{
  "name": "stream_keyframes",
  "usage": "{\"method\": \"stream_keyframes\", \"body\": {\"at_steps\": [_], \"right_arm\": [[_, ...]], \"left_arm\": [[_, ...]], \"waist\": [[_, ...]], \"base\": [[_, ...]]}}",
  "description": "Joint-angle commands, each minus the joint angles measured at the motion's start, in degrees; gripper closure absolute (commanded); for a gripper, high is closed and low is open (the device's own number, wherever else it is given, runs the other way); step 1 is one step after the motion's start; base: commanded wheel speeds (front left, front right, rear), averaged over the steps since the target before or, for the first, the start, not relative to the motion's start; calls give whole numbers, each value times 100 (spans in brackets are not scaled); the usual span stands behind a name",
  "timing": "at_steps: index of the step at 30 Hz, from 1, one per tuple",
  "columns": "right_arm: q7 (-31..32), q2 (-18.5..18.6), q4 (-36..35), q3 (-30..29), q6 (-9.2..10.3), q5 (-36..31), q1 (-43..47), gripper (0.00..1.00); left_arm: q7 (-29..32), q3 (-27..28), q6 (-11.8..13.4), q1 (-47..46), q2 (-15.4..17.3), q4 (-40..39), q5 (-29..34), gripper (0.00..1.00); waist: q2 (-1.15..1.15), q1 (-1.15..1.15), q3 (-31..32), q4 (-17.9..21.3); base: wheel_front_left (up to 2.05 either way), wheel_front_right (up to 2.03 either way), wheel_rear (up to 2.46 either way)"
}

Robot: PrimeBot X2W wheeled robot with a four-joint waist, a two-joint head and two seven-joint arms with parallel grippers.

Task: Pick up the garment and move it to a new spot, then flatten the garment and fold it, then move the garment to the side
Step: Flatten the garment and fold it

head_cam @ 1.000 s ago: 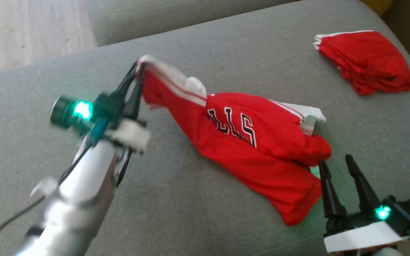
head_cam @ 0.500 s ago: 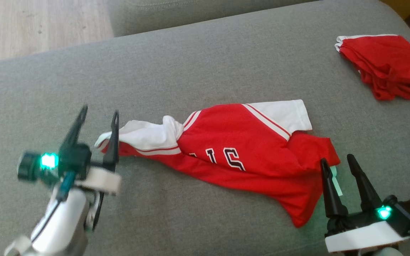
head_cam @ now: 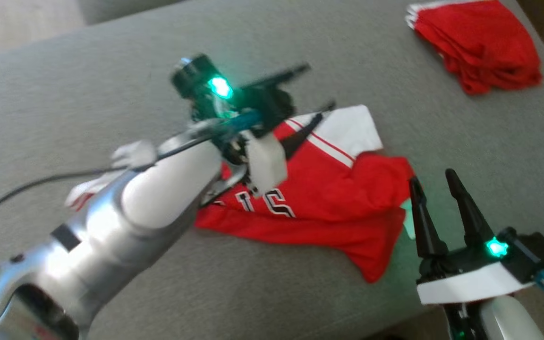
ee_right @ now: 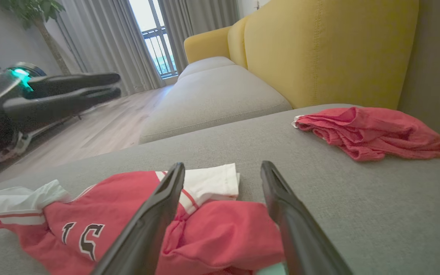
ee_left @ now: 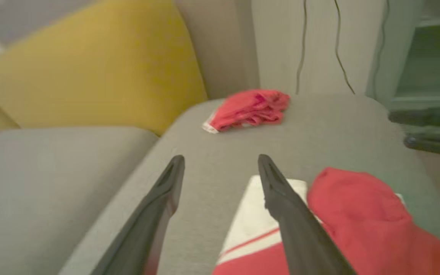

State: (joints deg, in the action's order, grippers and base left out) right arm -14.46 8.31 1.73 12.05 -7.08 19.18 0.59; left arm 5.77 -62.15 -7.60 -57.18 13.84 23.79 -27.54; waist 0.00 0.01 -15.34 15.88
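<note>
The garment (head_cam: 328,198), held up by one white sleeve in the left gripper (head_cam: 320,85) a second earlier, had been let go and was left lying crumpled on the grey cushion (head_cam: 111,85), well apart from the other red pile (head_cam: 480,47). The left gripper, fingers spread and empty, had been swung across above the far white sleeve (head_cam: 352,127), while the right gripper (head_cam: 431,179) was kept parted and empty beside the near red corner. The relocation was judged finished and flattening to be in hand.
</note>
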Motion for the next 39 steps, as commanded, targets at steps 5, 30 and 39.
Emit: {"method": "stream_keyframes", "body": {"at_steps": [5,30,39], "right_arm": [[-54,1,-124,284,-41,65,-311,0],[-54,-16,-102,224,-41,52,-359,0],[-54,74,-125,205,-41,15,-316,0]], "left_arm": [[609,-912,13,-949,266,454,-1084,0],[376,-1082,11,-1448,704,862,-2041,100],[-1049,-524,286,-1984,611,2553,-2064,100]], "waist": [[0,-1,-542,651],[0,-1,-495,592],[0,-1,-287,335]], "base": [[0,0,0],[0,0,0],[0,0,0]]}}
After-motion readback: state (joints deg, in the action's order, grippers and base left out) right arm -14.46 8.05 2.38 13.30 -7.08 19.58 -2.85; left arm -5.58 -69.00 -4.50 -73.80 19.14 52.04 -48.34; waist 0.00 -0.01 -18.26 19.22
